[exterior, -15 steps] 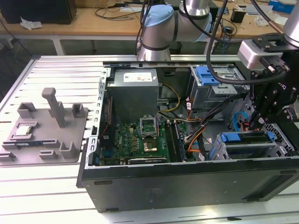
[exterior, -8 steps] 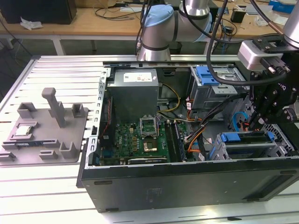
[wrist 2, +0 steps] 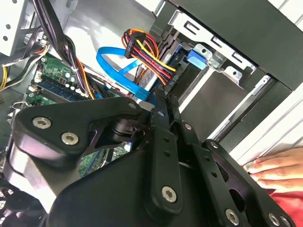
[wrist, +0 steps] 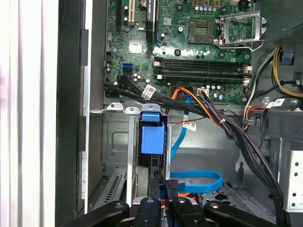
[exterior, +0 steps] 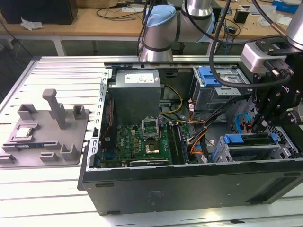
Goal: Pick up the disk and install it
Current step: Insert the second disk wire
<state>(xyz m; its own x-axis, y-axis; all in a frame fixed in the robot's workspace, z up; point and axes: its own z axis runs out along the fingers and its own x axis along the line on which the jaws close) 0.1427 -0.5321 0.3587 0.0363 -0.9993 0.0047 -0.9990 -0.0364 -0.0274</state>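
In the exterior view the gripper [exterior: 266, 128] hangs right over the disk [exterior: 248, 139], which sits in its slot.

In the second wrist view the jaws look pressed together. Wires [wrist 2: 147, 54] just past them could snag, and a hand [wrist 2: 277, 168] nearby could get bumped.

In the first wrist view the disk [wrist: 153, 135] lies straight ahead of the jaws and could jam if it is pushed crooked.

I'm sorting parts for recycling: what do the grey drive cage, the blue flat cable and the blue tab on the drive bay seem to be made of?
The grey drive cage looks like bare stamped sheet metal: dull sheen, punched slots. The flat blue data cable seems flexible plastic-jacketed, bending in a smooth loop. The blue rectangular tab looks like moulded matte plastic, evenly coloured.
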